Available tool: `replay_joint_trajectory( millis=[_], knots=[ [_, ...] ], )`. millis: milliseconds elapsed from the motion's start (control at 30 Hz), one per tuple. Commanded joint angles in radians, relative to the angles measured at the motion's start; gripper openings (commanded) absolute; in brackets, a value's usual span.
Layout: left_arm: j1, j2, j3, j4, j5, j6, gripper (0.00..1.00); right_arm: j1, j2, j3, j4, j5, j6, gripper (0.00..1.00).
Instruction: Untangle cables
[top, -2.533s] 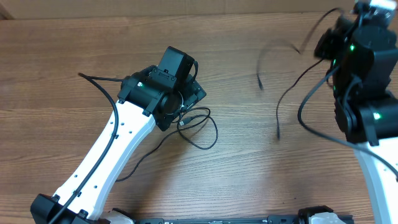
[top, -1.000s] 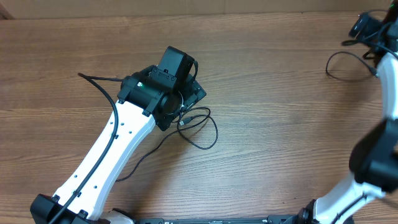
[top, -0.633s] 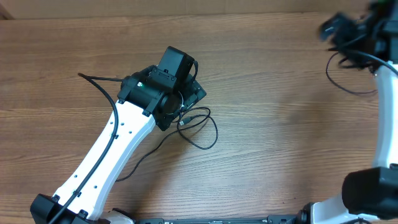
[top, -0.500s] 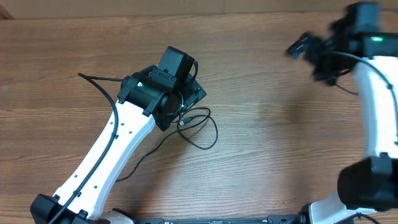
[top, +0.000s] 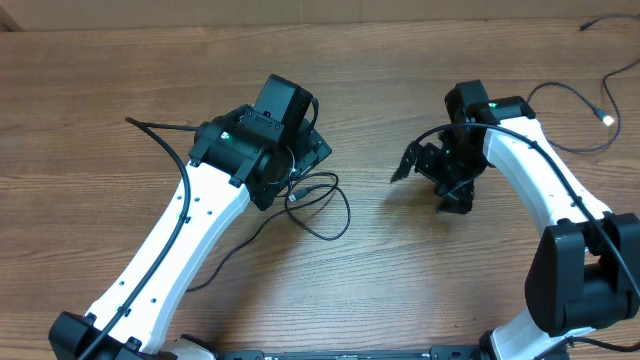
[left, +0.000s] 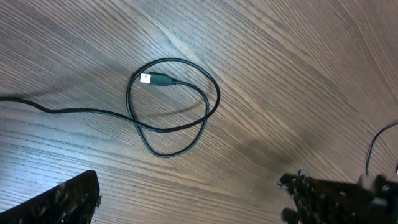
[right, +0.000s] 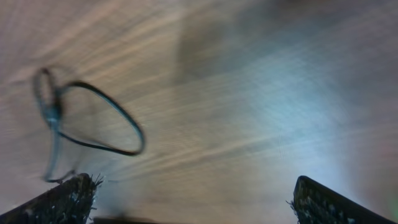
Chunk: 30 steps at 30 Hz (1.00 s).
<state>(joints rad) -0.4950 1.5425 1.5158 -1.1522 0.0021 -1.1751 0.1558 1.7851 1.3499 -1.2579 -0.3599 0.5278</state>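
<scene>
Overhead: left arm (top: 190, 230) is bent across the table (top: 400, 290), wrist over a looped cable (top: 322, 205). Right gripper (top: 425, 188) is reached inward mid-table, jaws spread, nothing held. Second cable (top: 606, 116) lies at the far right.
Left wrist: left gripper (left: 186, 202) is spread wide, clear of the loop.
Right wrist: blurred; fingers (right: 62, 199) spread, loop seen ahead.

Worktop (top: 420, 290) carries both cables, well apart. Looped cable (top: 322, 205) lies left of centre, just beside the left claw (left: 193, 205) and partly under that wrist. Its plug (left: 154, 79) sits inside the loop near the rim, and its tail runs off toward the left arm's base. Second cable (top: 575, 105) lies at the far right, toward the back edge — end plug (top: 607, 118) on its right side. Right claw (top: 432, 180) hangs between the two cables, over bare worktop, touching neither.
</scene>
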Motion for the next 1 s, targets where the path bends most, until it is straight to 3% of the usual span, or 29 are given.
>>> replay_joint_trajectory(
  millis=[0, 167, 433, 600, 767, 967],
  knots=[
    [0.006, -0.022, 0.016, 0.000, -0.017, 0.009, 1.00, -0.005, -0.066, 0.000, -0.056, 0.104, -0.001, 1.00],
    [0.006, -0.022, 0.016, 0.000, -0.017, 0.009, 0.99, 0.002, -0.274, -0.003, -0.161, 0.201, 0.010, 1.00],
    [0.006, -0.022, 0.016, 0.000, -0.017, 0.009, 1.00, 0.002, -0.680, -0.005, -0.211, 0.406, 0.154, 1.00],
    [0.006, -0.022, 0.016, -0.001, -0.017, 0.009, 1.00, 0.002, -0.902, -0.005, -0.235, 0.375, 0.158, 1.00],
    [0.006, -0.022, 0.016, 0.000, -0.017, 0.008, 0.99, 0.002, -1.000, -0.048, -0.233, 0.286, 0.158, 1.00],
    [0.006, -0.022, 0.016, 0.033, -0.019, -0.006, 1.00, 0.002, -1.010, -0.224, -0.183, 0.198, 0.185, 1.00]
  ],
)
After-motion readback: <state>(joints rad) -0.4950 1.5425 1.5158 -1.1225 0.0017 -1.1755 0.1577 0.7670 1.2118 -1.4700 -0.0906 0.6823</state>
